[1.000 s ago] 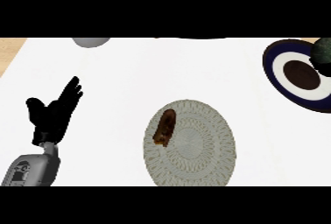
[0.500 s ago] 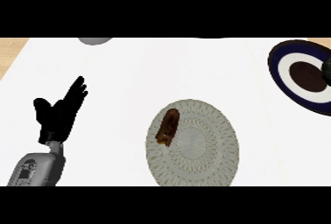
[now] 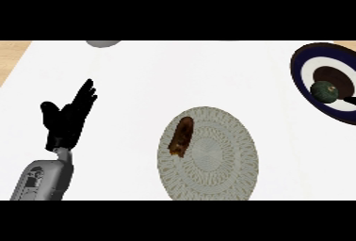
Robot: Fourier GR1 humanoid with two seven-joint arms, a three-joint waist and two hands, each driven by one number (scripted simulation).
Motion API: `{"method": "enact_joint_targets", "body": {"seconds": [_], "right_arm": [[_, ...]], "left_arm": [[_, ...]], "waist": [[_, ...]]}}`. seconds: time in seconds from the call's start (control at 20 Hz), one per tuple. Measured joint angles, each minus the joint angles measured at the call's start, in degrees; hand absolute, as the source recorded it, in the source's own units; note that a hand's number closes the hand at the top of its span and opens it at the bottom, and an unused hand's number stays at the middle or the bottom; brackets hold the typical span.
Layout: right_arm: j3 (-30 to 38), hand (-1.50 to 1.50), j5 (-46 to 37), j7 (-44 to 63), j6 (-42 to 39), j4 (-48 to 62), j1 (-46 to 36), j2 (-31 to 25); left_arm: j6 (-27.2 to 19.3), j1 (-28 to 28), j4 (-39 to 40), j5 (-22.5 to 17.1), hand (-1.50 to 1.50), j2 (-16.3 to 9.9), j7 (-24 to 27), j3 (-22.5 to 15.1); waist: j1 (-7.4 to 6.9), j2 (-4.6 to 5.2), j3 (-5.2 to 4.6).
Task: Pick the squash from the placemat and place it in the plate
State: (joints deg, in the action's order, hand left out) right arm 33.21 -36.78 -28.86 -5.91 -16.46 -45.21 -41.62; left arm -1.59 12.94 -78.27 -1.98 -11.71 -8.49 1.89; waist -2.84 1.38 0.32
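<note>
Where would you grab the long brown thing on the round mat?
Around its middle, from above, fingers on its left and right sides. The brown thing lies flat on the placemat, long and narrow, its length running up the view, so that spans its short width.

Brown oblong item (image 3: pixel 182 137) mid-counter (image 3: pixel 173 75) — grey round object (image 3: pixel 103 43) at far edge.

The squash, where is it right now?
In the head view the dark green squash sits at the far right, on the dark-rimmed plate, well away from the round placemat in the middle of the counter.
</note>
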Motion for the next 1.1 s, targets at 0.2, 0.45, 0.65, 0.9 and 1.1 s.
{"method": "enact_joint_targets", "body": {"seconds": [0.2, 0.45, 0.65, 0.9, 1.1], "right_arm": [[3.16, -1.5, 3.57, -6.99, -0.05, 0.0, -0.77, 0.01], [8.12, -1.5, 9.87, -11.41, -8.29, 1.27, -3.35, -2.38], [11.67, -1.5, 14.16, -6.32, -15.12, 4.75, -5.03, -5.44], [14.35, -1.5, 17.77, -0.42, -24.0, 8.59, -5.83, -7.85], [15.3, -1.5, 19.46, -0.39, -27.01, 8.67, -2.9, -8.02]], "left_arm": [[0.3, -0.74, -0.15, -0.32, 0.0, -0.04, 0.4, 0.35], [0.65, -1.27, -0.1, -0.35, 0.0, -0.55, 0.58, 0.81], [1.01, -2.09, -1.22, -0.63, 0.0, -0.71, 0.03, 0.91], [0.46, -2.81, -1.81, 0.04, 0.0, 0.22, 0.42, 0.18], [1.05, -1.41, -1.52, -0.45, 0.0, -0.28, -0.66, 0.73]], "waist": [[0.21, -0.18, 0.0], [0.82, -0.55, -0.09], [1.05, -0.76, -0.15], [0.76, -0.56, -0.1], [0.65, -0.31, -0.02]]}}
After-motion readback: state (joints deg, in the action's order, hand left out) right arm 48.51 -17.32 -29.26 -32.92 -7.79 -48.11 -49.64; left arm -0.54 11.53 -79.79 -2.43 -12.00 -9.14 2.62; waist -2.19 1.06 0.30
